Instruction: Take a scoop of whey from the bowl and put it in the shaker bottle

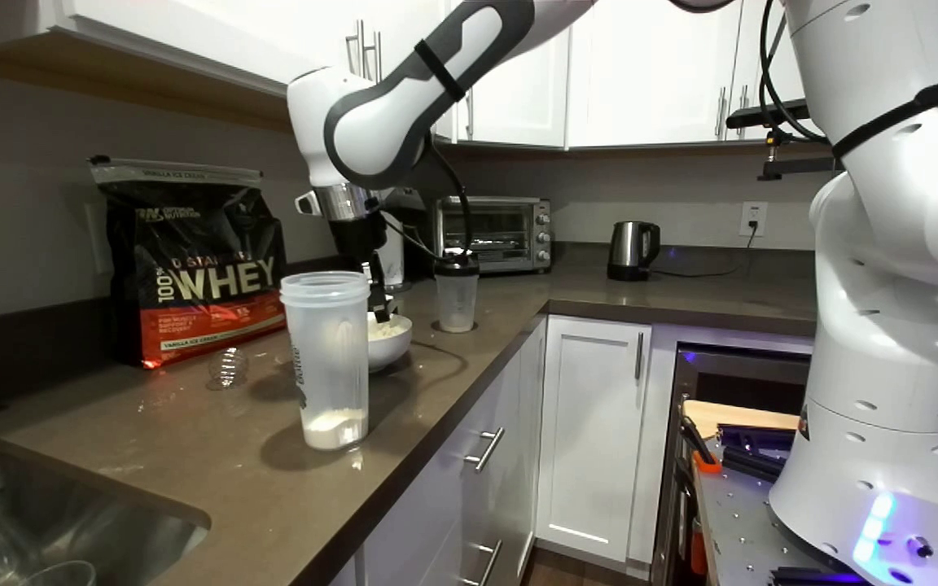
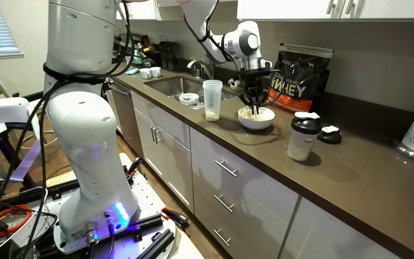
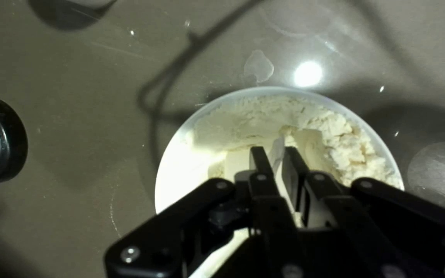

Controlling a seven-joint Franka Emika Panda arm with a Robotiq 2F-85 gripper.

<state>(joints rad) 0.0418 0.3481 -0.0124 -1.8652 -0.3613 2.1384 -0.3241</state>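
Note:
The white bowl stands on the counter with pale whey powder in it. The whey is dug out near the middle. My gripper points down into the bowl. Its fingers are close together around the scoop's pale handle. The scoop's cup is hidden behind the fingers or in the powder. The tall frosted shaker bottle stands upright and uncapped beside the bowl, with some powder at its bottom. It partly hides the bowl in an exterior view.
The black WHEY bag stands behind the bowl. A wire ball lies near it. A black-lidded cup and a loose black lid stand nearby. The sink is beyond the bottle.

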